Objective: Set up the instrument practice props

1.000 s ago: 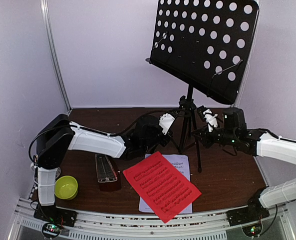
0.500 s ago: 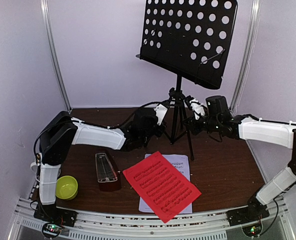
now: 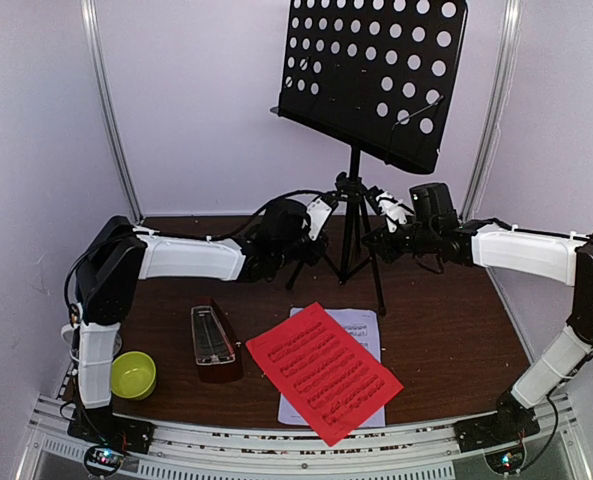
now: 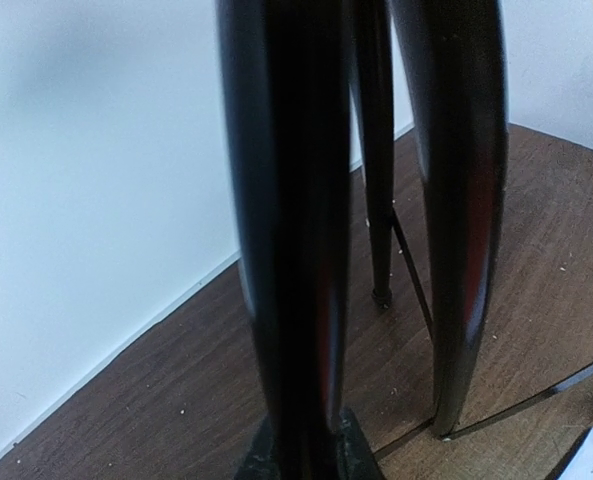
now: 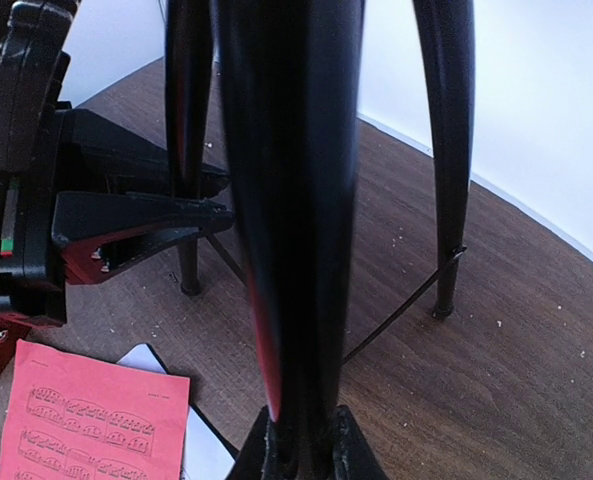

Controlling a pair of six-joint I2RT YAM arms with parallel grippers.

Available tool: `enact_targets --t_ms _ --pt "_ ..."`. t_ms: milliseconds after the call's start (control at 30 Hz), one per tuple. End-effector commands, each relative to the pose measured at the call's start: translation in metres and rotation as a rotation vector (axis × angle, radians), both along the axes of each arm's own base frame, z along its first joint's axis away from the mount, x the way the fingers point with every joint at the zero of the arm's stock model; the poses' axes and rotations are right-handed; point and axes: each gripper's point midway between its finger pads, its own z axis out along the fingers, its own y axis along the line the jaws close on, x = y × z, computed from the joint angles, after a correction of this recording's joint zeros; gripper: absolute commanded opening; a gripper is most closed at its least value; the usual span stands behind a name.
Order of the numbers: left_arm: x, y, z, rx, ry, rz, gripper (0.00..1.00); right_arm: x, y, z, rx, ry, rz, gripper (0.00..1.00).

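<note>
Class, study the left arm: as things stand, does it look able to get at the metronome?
Probably not yet. The left gripper is shut on a leg of the music stand at the back, so it is occupied. The metronome stands in the open nearer that arm's base, likely reachable once the gripper lets go.

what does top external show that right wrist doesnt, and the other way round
Only top external: the stand's perforated desk, the whole metronome and the bowl. Only right wrist: the right gripper with its fingertips closed round a stand leg. Both: the tripod legs, the red sheet lying over the white sheet, and the left gripper at another leg.
</note>
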Motion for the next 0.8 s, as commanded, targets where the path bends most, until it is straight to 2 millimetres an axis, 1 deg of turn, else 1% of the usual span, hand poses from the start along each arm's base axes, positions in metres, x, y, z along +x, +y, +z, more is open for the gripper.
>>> enact_targets --t_ms 0,67,133,200,267,333,367,400,433,533,667,767 --pt "-0.02 0.008 -0.058 0.198 0.153 -0.133 0.14 0.006 -0.01 0.011 0.019 -0.027 -0.026 0.05" --pt "-0.024 0.004 -0.058 0.188 0.161 -0.163 0.21 0.001 -0.007 0.014 0.032 -0.033 -0.001 0.15" --pt "-0.028 0.002 -0.057 0.186 0.168 -0.19 0.3 -0.005 -0.006 0.019 0.05 -0.047 0.016 0.31" --pt "-0.034 0.001 -0.057 0.189 0.173 -0.221 0.38 -0.012 -0.008 0.018 0.06 -0.056 0.022 0.44" --pt "-0.039 0.001 -0.057 0.186 0.188 -0.257 0.46 -0.018 -0.011 0.018 0.074 -0.063 0.02 0.55" --pt "-0.044 0.003 -0.057 0.17 0.211 -0.301 0.51 -0.023 -0.015 0.014 0.078 -0.059 0.013 0.62" --pt "-0.045 0.005 -0.057 0.163 0.222 -0.316 0.61 -0.026 -0.017 0.01 0.078 -0.054 0.01 0.73" --pt "-0.046 0.008 -0.058 0.157 0.232 -0.325 0.68 -0.028 -0.019 0.006 0.079 -0.046 0.007 0.78" --pt "-0.046 0.011 -0.06 0.15 0.243 -0.328 0.71 -0.031 -0.021 -0.001 0.08 -0.035 0.002 0.81" --pt "-0.042 0.02 -0.066 0.138 0.272 -0.317 0.72 -0.037 -0.023 -0.021 0.081 0.005 -0.001 0.82" --pt "-0.034 0.026 -0.075 0.122 0.303 -0.32 0.72 -0.036 -0.026 -0.048 0.058 0.052 -0.021 0.8" --pt "-0.029 0.026 -0.077 0.111 0.318 -0.33 0.71 -0.032 -0.027 -0.061 0.035 0.07 -0.024 0.78"
